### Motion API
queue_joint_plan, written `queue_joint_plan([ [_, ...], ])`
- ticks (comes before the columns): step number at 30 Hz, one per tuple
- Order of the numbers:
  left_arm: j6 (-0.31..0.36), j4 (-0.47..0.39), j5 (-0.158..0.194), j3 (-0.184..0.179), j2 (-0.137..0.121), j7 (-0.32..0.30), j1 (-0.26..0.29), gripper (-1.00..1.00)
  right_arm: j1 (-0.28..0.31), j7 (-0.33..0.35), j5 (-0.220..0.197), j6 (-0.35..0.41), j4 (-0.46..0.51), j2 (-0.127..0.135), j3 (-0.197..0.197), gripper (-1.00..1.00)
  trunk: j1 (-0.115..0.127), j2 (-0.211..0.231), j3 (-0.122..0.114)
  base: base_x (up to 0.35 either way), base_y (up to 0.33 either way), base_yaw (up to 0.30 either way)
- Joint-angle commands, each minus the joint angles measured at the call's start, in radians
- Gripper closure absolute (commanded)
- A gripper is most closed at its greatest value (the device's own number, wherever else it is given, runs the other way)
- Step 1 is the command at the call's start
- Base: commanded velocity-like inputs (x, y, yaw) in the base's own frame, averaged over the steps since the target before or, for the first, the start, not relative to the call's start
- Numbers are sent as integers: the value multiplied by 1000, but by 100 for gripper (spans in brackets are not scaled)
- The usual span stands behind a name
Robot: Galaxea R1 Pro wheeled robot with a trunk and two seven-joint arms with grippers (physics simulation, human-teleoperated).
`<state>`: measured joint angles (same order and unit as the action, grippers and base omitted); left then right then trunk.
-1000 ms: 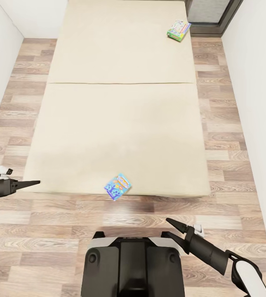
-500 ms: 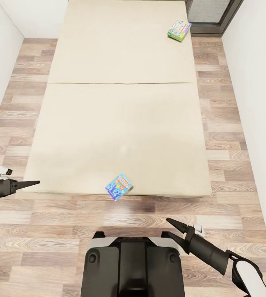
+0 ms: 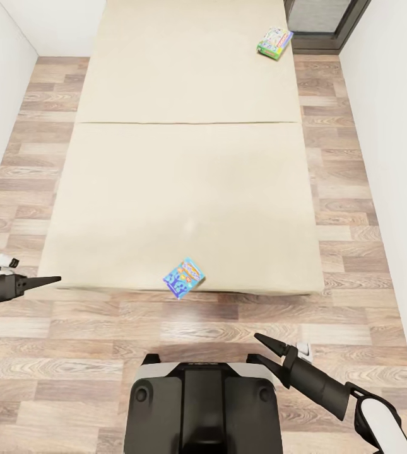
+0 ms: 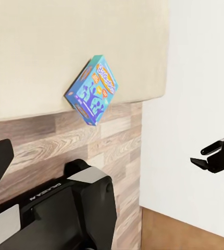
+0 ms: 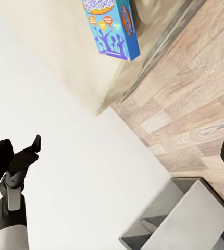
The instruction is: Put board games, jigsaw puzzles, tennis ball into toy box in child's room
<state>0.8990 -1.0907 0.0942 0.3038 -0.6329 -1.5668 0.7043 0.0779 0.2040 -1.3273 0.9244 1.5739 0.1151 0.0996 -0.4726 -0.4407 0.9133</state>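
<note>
Position: I am parked on the wood-plank floor (image 3: 367,189) at the foot of the bed (image 3: 184,189), with the robot's base (image 3: 203,403) just short of the mattress edge.

Near board game: the blue board game (image 3: 184,277) lies at the foot edge of the bed, turned at an angle, one corner reaching or hanging over the edge. It is close in front of me and between my two arms.

Far board game: the green-and-blue board game (image 3: 274,43) lies near the head of the bed on my right side, well apart from the near one and, I judge, out of reach from here.

Handling: I expect the blue box to be light, stiff cardboard with slick printed faces. Lying flat, it offers only thin sides. I would pinch it across the corner that hangs over the edge, top face to bottom face, and avoid squeezing hard enough to dent it.

Left gripper: the left gripper (image 3: 50,279) hovers beside the bed's left foot corner, empty. Its tip reads as a single point, so I cannot tell how the jaws stand.

Right gripper: the right gripper (image 3: 261,352) hangs over the floor beside the base, jaws spread apart and holding nothing.

Obstacles: nothing lies between either gripper and the blue box. The soft mattress edge may give under contact, and a careless nudge could tip the box onto the floor.
</note>
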Motion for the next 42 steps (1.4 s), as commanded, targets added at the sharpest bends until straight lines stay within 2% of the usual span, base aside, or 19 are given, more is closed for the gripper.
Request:
queue_joint_plan([
  [1, 11, 0, -1, 0, 0, -4, 0, -100, 0, 8, 8, 4, 0, 0, 1, -100, 0, -1, 1, -29, 11, 0],
  [20, -2, 0, -1, 0, 2, -4, 0, -100, 0, 6, 10, 3, -5, 0, 0, -100, 0, -1, 1, -5, 75, 0],
  [42, -5, 1, -1, -1, 5, -4, -2, -100, 0, 5, 10, 3, -6, 0, 0, -100, 0, -1, 1, 0, 12, 0],
])
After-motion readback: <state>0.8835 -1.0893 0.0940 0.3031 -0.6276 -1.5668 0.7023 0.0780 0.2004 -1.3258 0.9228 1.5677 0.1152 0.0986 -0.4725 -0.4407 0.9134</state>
